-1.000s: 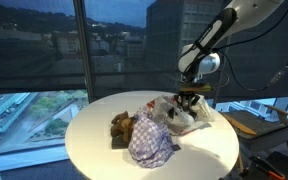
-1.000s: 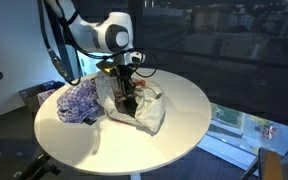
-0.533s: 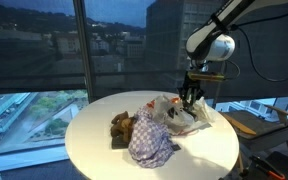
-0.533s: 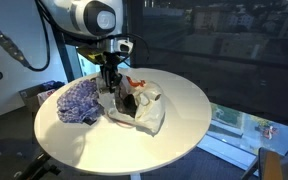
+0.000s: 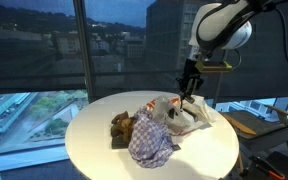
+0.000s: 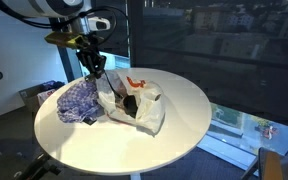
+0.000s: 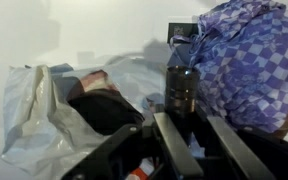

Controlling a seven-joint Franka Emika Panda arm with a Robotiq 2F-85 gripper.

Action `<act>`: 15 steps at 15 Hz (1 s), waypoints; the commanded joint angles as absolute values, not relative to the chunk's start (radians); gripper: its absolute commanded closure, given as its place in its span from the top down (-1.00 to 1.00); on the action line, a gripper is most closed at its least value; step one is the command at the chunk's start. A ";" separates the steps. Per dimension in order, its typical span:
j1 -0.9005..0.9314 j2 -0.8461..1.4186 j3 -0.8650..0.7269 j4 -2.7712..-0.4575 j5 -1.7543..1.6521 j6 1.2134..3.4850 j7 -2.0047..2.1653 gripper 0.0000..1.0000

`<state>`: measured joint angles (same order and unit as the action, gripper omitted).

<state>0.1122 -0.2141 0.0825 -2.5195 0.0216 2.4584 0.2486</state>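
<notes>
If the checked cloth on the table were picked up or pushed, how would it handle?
The checked cloth lies crumpled in soft folds, so it would probably hang limp. It looks like thin fabric, so likely light; pushed, it would probably bunch rather than roll.

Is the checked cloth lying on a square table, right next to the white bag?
Not quite. The table is round, not square, as both exterior views show. The checked cloth does lie on it, right next to the white bag.
</notes>
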 commanded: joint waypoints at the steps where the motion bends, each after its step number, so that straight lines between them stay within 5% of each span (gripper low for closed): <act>1: 0.137 -0.167 0.128 -2.437 0.002 2.471 0.142 -0.74; 14: 0.169 0.456 0.239 -1.907 0.095 2.266 -0.381 -0.75; 15: 0.169 0.476 0.237 -1.882 0.081 2.246 -0.392 0.09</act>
